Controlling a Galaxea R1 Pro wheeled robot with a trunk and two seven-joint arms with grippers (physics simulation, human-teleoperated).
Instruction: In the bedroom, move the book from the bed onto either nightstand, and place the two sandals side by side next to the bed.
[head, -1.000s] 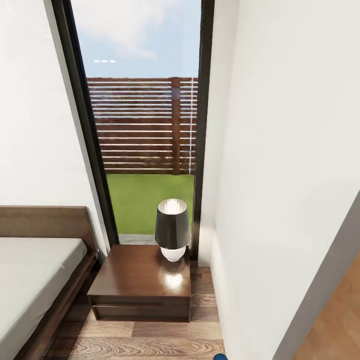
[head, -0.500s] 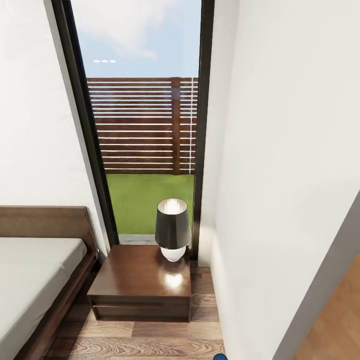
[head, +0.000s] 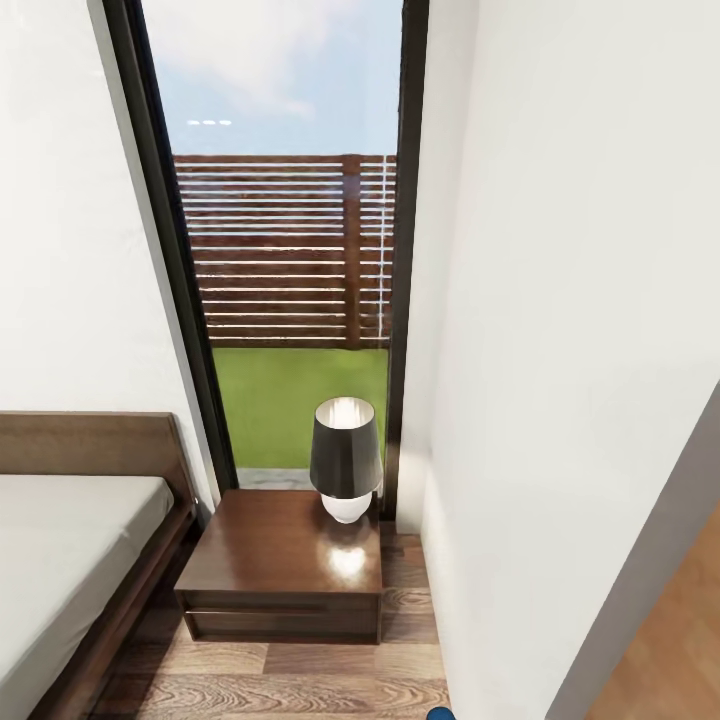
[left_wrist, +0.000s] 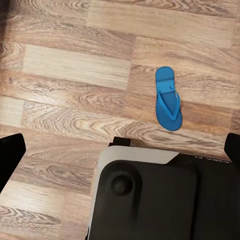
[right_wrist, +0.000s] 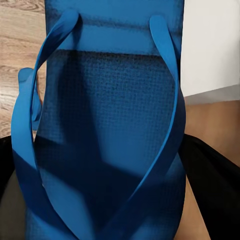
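The head view looks into a corner of the white-walled bedroom (head: 560, 300), where a tall black-framed window (head: 290, 250) shows a slatted brown fence and green grass. At lower left lies the large low platform bed with its dark brown wooden frame and pale grey-white mattress (head: 70, 540), its plain headboard against the wall. Just beside the bed, under the window, stands the low squarish dark brown glossy nightstand (head: 280, 565) on the light brown wood-plank floor (head: 300, 690). A table lamp with a dark shade and a round white base (head: 345, 470) stands on the far right corner of the nightstand's top; the rest of that top is bare. A small sliver of bright blue shows at the bottom edge of this view, too little to identify.

In the left wrist view, one flat bright blue sandal (left_wrist: 168, 99) lies sole-down on the plank floor, straps up, well apart from the left gripper (left_wrist: 120, 150), whose dark fingertips (left_wrist: 10, 152) sit at the picture's two edges, so its jaws stand wide with nothing between them.

In the right wrist view, the second bright blue sandal (right_wrist: 107, 130) fills the frame very close to the camera, its V-shaped straps facing it. The dark fingers (right_wrist: 212, 180) of the right gripper (right_wrist: 107, 200) show at either side of the sole, jaws closed on it.
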